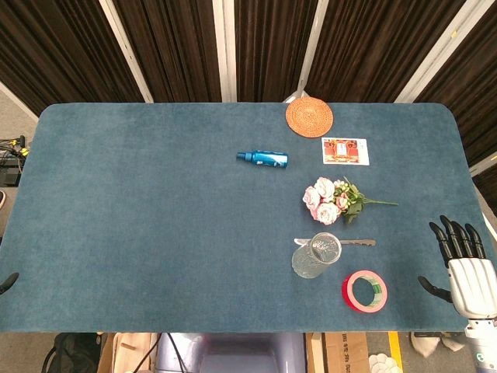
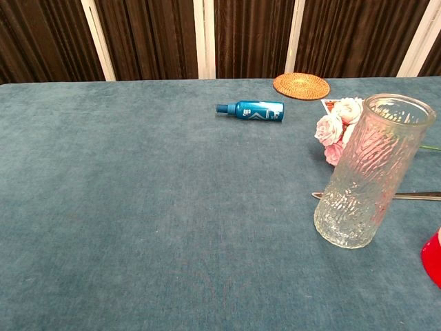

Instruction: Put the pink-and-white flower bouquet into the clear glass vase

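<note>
Your right hand (image 1: 466, 264) sits above the cloth just inside the table's (image 1: 155, 233) right edge in the head view, palm back toward the camera, fingers spread and pointing away from you, holding nothing. Your left hand (image 1: 8, 281) shows only as a dark tip at the table's left edge, so you cannot tell from this how its fingers lie. The pink-and-white flower bouquet (image 1: 330, 200) lies flat on the blue cloth right of centre, blooms toward the left and green stem trailing to the right. The clear glass vase (image 1: 317, 255) stands upright just nearer to you than the bouquet, with its mouth open and nothing inside it; in the chest view its ribbed wall partly covers the blooms behind it. A slim metal tool (image 1: 353, 242), too thin to identify, lies across the cloth right behind the vase. A red tape roll (image 1: 364, 291) lies just beside the vase on its right, close to the near edge. Farther back you have a blue spray bottle (image 1: 263, 158) lying on its side, a red-and-white card (image 1: 345, 151), and a round woven coaster (image 1: 309, 116) at the far edge.
</note>
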Available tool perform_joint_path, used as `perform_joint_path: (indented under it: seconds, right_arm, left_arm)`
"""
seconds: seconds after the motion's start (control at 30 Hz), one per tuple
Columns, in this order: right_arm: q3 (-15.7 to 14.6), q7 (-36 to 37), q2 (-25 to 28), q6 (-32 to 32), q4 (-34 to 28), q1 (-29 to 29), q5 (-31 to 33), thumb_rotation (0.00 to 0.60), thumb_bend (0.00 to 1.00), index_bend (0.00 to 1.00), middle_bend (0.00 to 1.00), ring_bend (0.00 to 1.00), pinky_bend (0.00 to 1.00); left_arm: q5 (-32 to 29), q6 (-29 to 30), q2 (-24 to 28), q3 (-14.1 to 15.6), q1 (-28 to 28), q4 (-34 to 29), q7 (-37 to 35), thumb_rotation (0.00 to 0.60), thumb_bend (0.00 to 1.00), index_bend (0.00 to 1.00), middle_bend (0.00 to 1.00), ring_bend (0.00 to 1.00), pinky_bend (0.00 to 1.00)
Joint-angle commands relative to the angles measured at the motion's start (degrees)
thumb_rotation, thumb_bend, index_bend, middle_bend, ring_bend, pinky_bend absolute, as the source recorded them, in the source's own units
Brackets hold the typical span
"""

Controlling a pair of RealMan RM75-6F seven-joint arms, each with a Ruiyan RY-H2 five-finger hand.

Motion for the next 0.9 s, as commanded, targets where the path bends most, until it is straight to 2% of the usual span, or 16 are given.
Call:
perform_joint_path:
  seconds: [0.03, 0.9]
  right_arm:
    - [-0.02, -0.12, 0.07, -0.14, -0.18, -0.02, 0.2, 0.6, 0.14, 0.11, 0.04, 0.05, 0.0]
    - [-0.17, 2.6, 0.49, -2.0, -0.9, 0.59, 0.9, 0.6, 0.14, 0.11, 0.04, 0.05, 0.0]
  left_arm:
    - [-0.04, 0.07, -0.04, -0.01, 0.06, 0.02, 0.23, 0.6, 0.22, 0.1, 0.0, 0.0, 0.04]
    - [0.84, 1.05, -0.57, 0.07, 0.28, -0.58, 1.54, 0.6, 0.22, 0.1, 0.0, 0.0, 0.04]
